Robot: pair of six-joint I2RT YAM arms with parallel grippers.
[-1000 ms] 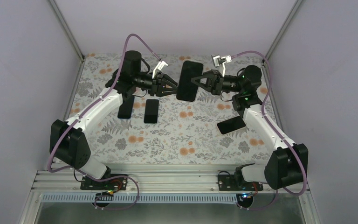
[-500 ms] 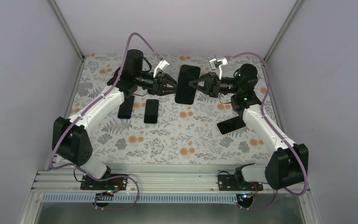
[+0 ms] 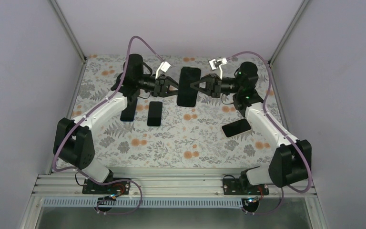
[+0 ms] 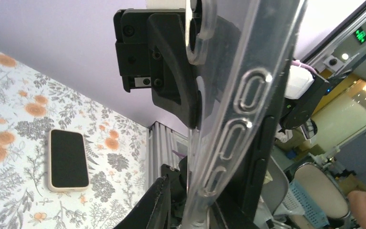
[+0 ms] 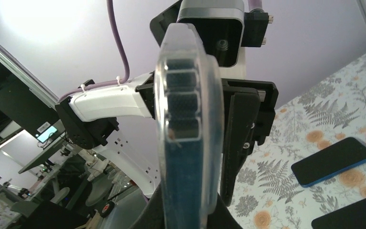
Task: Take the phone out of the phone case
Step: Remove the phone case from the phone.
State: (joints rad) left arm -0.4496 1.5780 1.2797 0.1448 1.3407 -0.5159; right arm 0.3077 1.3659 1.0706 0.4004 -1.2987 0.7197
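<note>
Clear plastic of the case [image 4: 238,109] wraps the phone [image 3: 189,86], held up off the surface [image 3: 171,138] with its long axis pointing away from the arm bases. On the case's right long edge the right pincer [image 3: 195,87] looks clamped. The left pincer [image 3: 176,89] meets the opposite edge just as closely, but I cannot tell whether it grips, so any peel goes sideways.
</note>
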